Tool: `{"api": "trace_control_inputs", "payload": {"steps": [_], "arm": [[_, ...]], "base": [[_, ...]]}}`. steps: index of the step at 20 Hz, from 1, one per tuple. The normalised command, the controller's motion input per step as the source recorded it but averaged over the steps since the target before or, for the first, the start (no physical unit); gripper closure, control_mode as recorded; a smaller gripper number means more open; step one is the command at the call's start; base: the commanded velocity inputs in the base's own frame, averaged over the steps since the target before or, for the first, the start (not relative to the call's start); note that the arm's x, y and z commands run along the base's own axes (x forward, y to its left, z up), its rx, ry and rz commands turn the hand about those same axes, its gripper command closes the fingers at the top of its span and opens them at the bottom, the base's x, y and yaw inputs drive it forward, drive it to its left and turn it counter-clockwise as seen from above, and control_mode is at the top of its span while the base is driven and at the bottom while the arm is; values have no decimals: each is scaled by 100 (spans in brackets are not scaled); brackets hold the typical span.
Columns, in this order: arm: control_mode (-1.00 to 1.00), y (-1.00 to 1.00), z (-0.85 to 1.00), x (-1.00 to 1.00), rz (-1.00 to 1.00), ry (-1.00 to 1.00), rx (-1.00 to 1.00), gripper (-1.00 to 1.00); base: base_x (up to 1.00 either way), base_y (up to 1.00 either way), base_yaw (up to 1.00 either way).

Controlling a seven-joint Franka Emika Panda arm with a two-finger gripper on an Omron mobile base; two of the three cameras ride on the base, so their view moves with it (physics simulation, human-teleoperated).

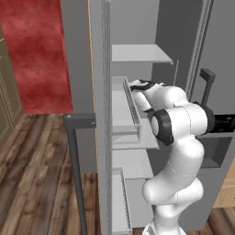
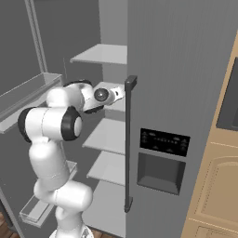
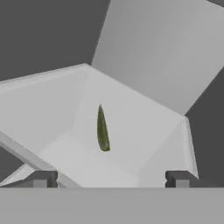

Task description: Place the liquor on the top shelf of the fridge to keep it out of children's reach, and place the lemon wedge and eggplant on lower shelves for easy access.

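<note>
One lemon wedge [image 3: 103, 131] lies alone on a pale shelf [image 3: 131, 131] inside the fridge [image 2: 176, 69], just ahead of the gripper [image 3: 112, 179] and apart from it, whose dark fingertips [image 3: 41, 178] stand wide apart, holding nothing.

This is a home kitchen. A tall grey fridge [image 2: 176, 93] stands open, with a long dark bar handle [image 2: 128, 144] on its shut door and a dark dispenser panel [image 2: 163, 142] set into the front. Inside, white shelves [image 1: 140, 53] are stacked one above another, and clear-walled bins [image 1: 131, 108] line the open door. Tan wooden cabinets [image 2: 218, 186] stand just beside the fridge. The floor [image 1: 36, 156] is dark wood planking, and a red wall [image 1: 36, 50] rises behind it.
</note>
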Motion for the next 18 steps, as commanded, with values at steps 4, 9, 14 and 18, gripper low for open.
{"api": "trace_control_inputs", "payload": {"steps": [4,9,14,18], "arm": [[-100,-2,93,-99,0,0,0,-100],[-100,1,100,-100,0,9,-7,-100],[-100,2,100,-96,0,16,-10,-100],[-100,4,100,-80,0,22,-12,-100]], "base": [[0,0,0],[0,0,0],[0,0,0],[0,0,0]]}}
